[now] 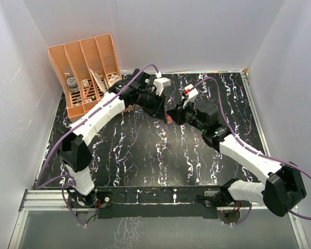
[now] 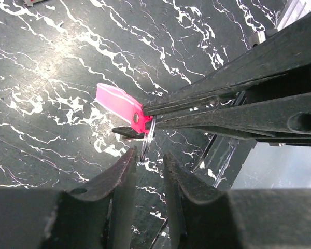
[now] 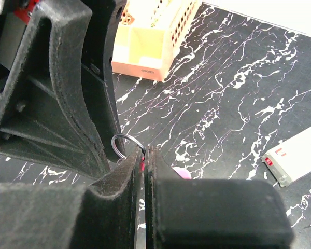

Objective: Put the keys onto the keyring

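Note:
The keyring is a thin metal ring [image 2: 147, 137] with a bright pink tag [image 2: 119, 102]. My right gripper [image 3: 145, 150] is shut on it where tag and ring join and holds it above the table; the ring [image 3: 125, 144] sticks out left of its tips. A small dark piece [image 2: 127, 132], perhaps a key head, sits beside the ring under the tag; I cannot tell whether it hangs on the ring. My left gripper [image 2: 149, 153] is just below the ring, its jaws a little apart with nothing between them. Both grippers meet at the table's middle [image 1: 168, 115].
An orange divided organizer [image 1: 88, 72] with small items stands at the back left, also in the right wrist view [image 3: 150, 46]. A white rectangular box with a red mark [image 3: 295, 155], my left wrist camera, is above the black marbled table [image 1: 145, 155]. White walls surround the table.

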